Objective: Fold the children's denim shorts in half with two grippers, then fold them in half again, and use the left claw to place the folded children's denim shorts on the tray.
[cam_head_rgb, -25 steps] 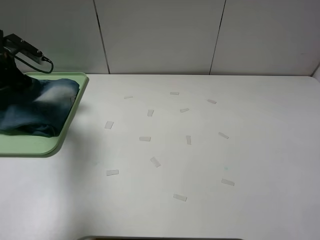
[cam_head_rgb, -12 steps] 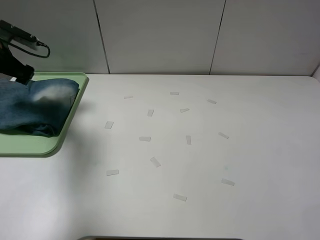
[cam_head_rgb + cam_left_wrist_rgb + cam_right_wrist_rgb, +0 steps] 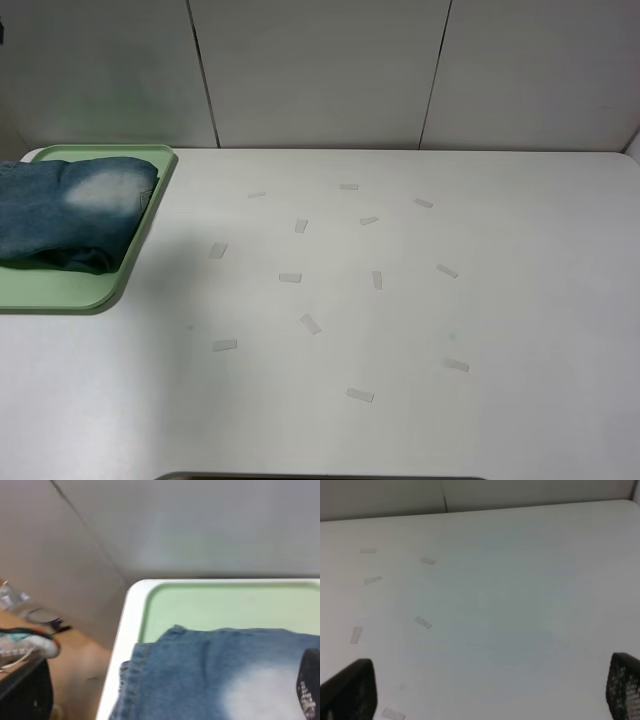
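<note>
Three views agree that the placement looks complete. From the high camera, the children's denim shorts (image 3: 70, 215) lie folded on the tray (image 3: 90, 292) at the far left of the desk (image 3: 400, 420), their pale faded patch facing up. A second ago the left arm stood over the bundle; half a second ago it had lifted toward the corner; now neither arm shows in this view, and the shorts have kept their place and shape on the tray. Small tape strips (image 3: 310, 324) are scattered over the middle of the desk.

From the left wrist, the left end effector (image 3: 311, 690) shows both dark fingertips at the frame's edges, raised clear of the denim (image 3: 210, 675); it holds nothing and its jaws stand wide. Bare green tray (image 3: 235, 605) lies beyond the cloth.

From the right wrist, the right end effector (image 3: 490, 690) hangs over bare desk, both fingertips far apart at the frame corners, empty.

By my reading, the release held, so no task step remains.
</note>
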Robot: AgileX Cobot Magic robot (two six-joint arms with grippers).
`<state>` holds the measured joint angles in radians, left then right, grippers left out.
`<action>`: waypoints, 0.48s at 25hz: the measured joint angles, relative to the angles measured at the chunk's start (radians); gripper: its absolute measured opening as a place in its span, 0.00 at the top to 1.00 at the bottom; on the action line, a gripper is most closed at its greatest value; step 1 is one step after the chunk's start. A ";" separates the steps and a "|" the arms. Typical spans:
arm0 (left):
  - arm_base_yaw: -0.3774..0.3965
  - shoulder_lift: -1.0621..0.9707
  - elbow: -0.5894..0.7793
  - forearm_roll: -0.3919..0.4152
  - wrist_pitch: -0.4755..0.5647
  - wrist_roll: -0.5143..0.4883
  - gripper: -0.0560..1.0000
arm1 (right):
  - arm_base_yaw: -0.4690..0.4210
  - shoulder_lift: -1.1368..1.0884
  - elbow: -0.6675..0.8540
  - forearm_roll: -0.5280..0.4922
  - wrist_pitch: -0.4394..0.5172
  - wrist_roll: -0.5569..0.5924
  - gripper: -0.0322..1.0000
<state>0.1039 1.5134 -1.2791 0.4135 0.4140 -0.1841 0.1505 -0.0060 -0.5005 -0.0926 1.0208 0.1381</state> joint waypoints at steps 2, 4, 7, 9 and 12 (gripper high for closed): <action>0.000 -0.091 0.060 -0.096 0.000 0.065 0.02 | 0.000 0.000 0.000 0.000 0.000 0.000 0.30; 0.000 -0.189 0.132 -0.215 -0.002 0.135 0.02 | 0.000 0.000 0.000 0.001 0.000 0.000 0.30; 0.000 -0.359 0.257 -0.376 -0.012 0.258 0.02 | 0.000 0.000 0.000 0.001 0.000 0.000 0.30; 0.000 -0.488 0.348 -0.456 -0.014 0.333 0.02 | 0.000 0.000 0.000 0.001 0.000 0.000 0.30; 0.000 -0.678 0.470 -0.506 -0.009 0.391 0.02 | 0.000 0.000 0.000 0.001 0.000 0.000 0.30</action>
<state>0.1039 0.8355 -0.8094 -0.0927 0.4047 0.2074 0.1505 -0.0060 -0.5005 -0.0918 1.0208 0.1381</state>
